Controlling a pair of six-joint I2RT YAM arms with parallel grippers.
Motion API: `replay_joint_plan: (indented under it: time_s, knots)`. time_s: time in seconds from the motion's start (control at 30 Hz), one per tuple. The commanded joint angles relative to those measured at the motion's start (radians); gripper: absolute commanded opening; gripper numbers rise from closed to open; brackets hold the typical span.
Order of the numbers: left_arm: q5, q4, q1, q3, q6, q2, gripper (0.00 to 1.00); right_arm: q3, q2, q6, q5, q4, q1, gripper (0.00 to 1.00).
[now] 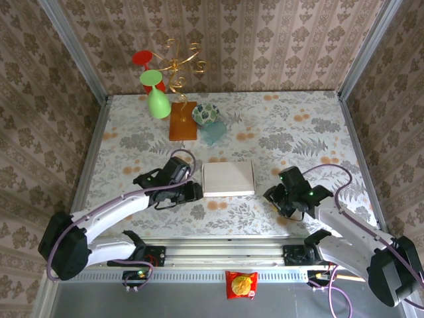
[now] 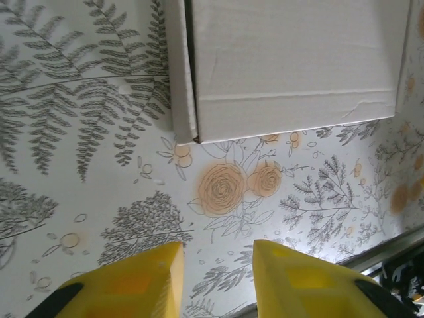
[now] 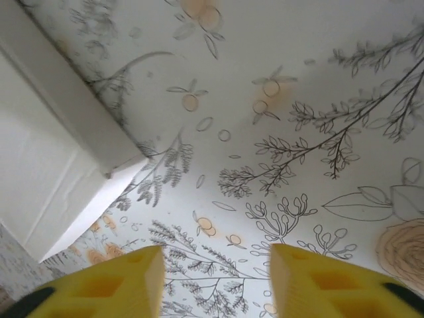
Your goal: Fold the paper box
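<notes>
Spreading under most things: table (image 1: 298,132) with a floral print is carrying most items.
Left arm (image 1: 112,215): is reaching from the near-left base toward the middle of the table.
Right arm (image 1: 348,228): is reaching from the near-right base toward the middle.
Paper box (image 1: 228,179): is lying flat mid-table between the two grippers, a pale rectangle with a fold line and a side flap showing in the left wrist view.
Left gripper (image 1: 197,191): is sitting just beside the box's left edge. Jaws are standing partly apart, only bare table print is showing in the gap, and they are gripping nothing. In the wrist view the yellow fingers are sitting clear of the box.
Right gripper (image 1: 271,196): is sitting near the box's right edge with a strip of table between. Jaws are standing partly apart, a bit wider than the left pair, with nothing between them.
Gold stand (image 1: 177,63): is standing at the back left.
Wooden board (image 1: 183,120): is lying under the stand.
Green glass (image 1: 156,99): is hanging tilted by the stand.
Red glass (image 1: 142,58): is sitting behind the green one.
Patterned bowl (image 1: 205,113): is sitting just right of the board.
Teal cup (image 1: 213,134): is sitting just in front of the bowl.
Snack packet (image 1: 241,285): is lying in front of the bases, off the printed surface.
</notes>
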Motion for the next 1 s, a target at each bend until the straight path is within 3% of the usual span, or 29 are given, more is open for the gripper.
replay_joint_plan:
  time_s: [0.0,0.03,0.13,0.23,0.27,0.3,0.37,0.4,0.43,0.47,0.53,0.63,0.73,0.83,0.9,0.97]
  knots:
    - [-0.061,-0.088,0.084,0.073,0.012,-0.099,0.62,0.136,-0.049,-0.131,0.148,-0.134,-0.046,0.72]
    - [-0.072,-0.093,0.134,0.078,0.021,-0.140,0.99,0.181,-0.064,-0.182,0.205,-0.157,-0.069,1.00]
    - [-0.152,-0.070,0.267,0.065,0.066,-0.270,1.00,0.286,-0.117,-0.339,0.402,-0.166,-0.121,1.00]
    - [-0.343,-0.106,0.353,0.053,0.128,-0.355,1.00,0.287,-0.125,-0.437,0.754,-0.116,-0.125,1.00]
    - [-0.444,-0.128,0.361,0.048,0.154,-0.360,1.00,0.248,-0.117,-0.510,0.853,-0.047,-0.130,1.00]
    - [-0.616,-0.177,0.361,0.053,0.130,-0.353,1.00,0.181,-0.113,-0.626,0.901,0.070,-0.137,1.00]
    - [-0.928,-0.266,0.362,0.040,0.108,-0.319,1.00,0.027,-0.102,-0.900,0.897,0.379,-0.165,1.00]
    - [-0.991,-0.232,0.371,0.016,0.189,-0.306,1.00,-0.045,-0.089,-0.993,0.853,0.516,-0.179,1.00]
    - [-0.993,-0.103,0.390,-0.034,0.373,-0.295,1.00,-0.104,-0.064,-1.063,0.797,0.657,-0.192,1.00]
    - [-0.929,0.083,0.403,-0.102,0.598,-0.292,1.00,-0.143,-0.028,-1.083,0.759,0.750,-0.204,1.00]
    - [-0.843,0.279,0.457,-0.195,0.740,-0.268,1.00,-0.163,0.057,-1.127,0.671,0.846,-0.227,1.00]
    - [-0.567,0.499,0.619,-0.283,0.776,-0.175,1.00,-0.162,0.191,-1.192,0.541,0.991,-0.259,1.00]
    - [-0.470,0.748,0.670,-0.345,0.833,-0.045,1.00,-0.141,0.317,-1.247,0.411,1.168,-0.299,1.00]
    - [-0.384,0.860,0.718,-0.309,0.835,0.071,1.00,-0.105,0.436,-1.244,0.307,1.306,-0.371,1.00]
    - [-0.335,1.009,0.754,-0.317,0.816,0.133,1.00,-0.081,0.535,-1.203,0.236,1.329,-0.424,1.00]
    - [-0.284,1.161,0.781,-0.326,0.804,0.198,1.00,-0.123,0.595,-1.200,0.207,1.473,-0.434,1.00]
